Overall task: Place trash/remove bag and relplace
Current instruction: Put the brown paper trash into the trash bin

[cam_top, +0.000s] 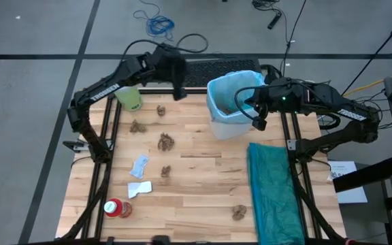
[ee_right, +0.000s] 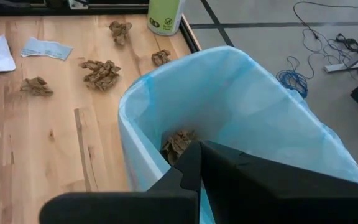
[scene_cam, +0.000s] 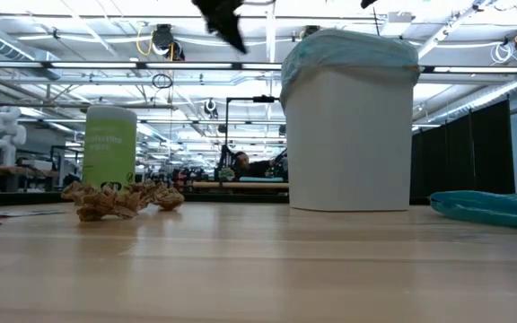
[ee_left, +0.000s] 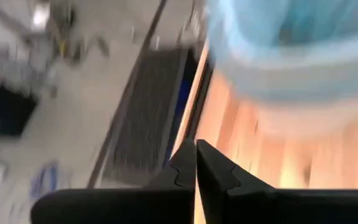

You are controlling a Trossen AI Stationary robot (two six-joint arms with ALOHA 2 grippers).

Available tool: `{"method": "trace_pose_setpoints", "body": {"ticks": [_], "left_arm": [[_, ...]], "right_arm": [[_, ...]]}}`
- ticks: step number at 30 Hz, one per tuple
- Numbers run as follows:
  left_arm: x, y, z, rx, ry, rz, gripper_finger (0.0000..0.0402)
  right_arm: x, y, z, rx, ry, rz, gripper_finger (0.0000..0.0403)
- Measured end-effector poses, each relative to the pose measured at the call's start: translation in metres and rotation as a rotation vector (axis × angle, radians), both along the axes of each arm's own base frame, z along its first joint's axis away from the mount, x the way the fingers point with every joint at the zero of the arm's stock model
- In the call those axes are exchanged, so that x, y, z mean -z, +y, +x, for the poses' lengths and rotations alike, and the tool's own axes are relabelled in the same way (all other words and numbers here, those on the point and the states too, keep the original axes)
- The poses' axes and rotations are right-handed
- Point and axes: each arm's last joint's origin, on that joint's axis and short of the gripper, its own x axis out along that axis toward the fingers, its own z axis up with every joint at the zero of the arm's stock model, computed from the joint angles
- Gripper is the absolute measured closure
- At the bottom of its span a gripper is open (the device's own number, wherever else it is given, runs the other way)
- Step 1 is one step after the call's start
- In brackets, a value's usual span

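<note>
A white wastebasket [cam_top: 224, 126] lined with the light blue bag [cam_top: 231, 92] stands at the table's far side, and one brown wad [ee_right: 178, 144] lies inside it. Trash is spread on the table's left half: brown paper wads [cam_top: 165, 142], a pale-blue scrap [cam_top: 139, 165], a white scrap [cam_top: 139, 189] and a red white-capped container [cam_top: 116, 207]. My left gripper [ee_left: 196, 163] is shut and empty, raised above the far edge just left of the wastebasket. My right gripper [ee_right: 199, 155] is shut and hangs over the wastebasket's right rim, above its opening.
A large green bottle [cam_top: 129, 97] stands at the far left corner. A darker teal bag [cam_top: 274, 194] lies flat along the table's right side. One more wad [cam_top: 239, 212] lies near the front edge. Bare wood shows in the middle of the table.
</note>
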Motion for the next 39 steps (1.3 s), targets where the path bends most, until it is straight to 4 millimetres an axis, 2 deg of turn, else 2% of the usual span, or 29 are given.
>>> {"method": "trace_pose_setpoints", "body": {"ticks": [5, 8, 11, 16, 19, 22, 25, 29, 35, 39], "left_arm": [[0.026, 0.012, -0.019, -0.137, 0.151, -0.150, 0.0400], [0.055, 0.021, -0.028, -0.170, 0.204, -0.225, 0.0400], [0.082, 0.021, -0.035, -0.163, 0.175, -0.267, 0.0400], [0.120, 0.001, -0.059, -0.146, 0.105, -0.337, 0.0401], [0.134, -0.018, -0.076, -0.188, 0.090, -0.388, 0.0401], [0.157, -0.037, -0.085, -0.204, 0.135, -0.446, 0.0401], [0.175, -0.050, -0.087, -0.218, 0.161, -0.471, 0.0401], [0.191, -0.066, -0.085, -0.187, 0.209, -0.489, 0.0401], [0.198, -0.073, -0.078, -0.146, 0.191, -0.476, 0.0401], [0.217, -0.074, -0.080, -0.213, 0.280, -0.527, 0.0401]], "right_arm": [[0.001, 0.001, -0.001, -0.005, 0.016, 0.008, 0.0403], [0.003, 0.004, -0.002, -0.018, 0.037, 0.013, 0.0403], [0.003, 0.009, -0.001, -0.040, 0.038, 0.023, 0.0403], [0.011, 0.025, 0.005, -0.102, 0.038, 0.040, 0.0403], [0.027, 0.035, 0.013, -0.123, 0.039, 0.076, 0.0403], [0.048, 0.050, 0.024, -0.164, 0.019, 0.107, 0.0403], [0.066, 0.066, 0.032, -0.213, -0.005, 0.129, 0.0403], [0.080, 0.085, 0.039, -0.278, -0.076, 0.156, 0.0403], [0.083, 0.097, 0.039, -0.313, -0.120, 0.184, 0.0403], [0.083, 0.100, 0.038, -0.303, -0.121, 0.214, 0.0403]]}}
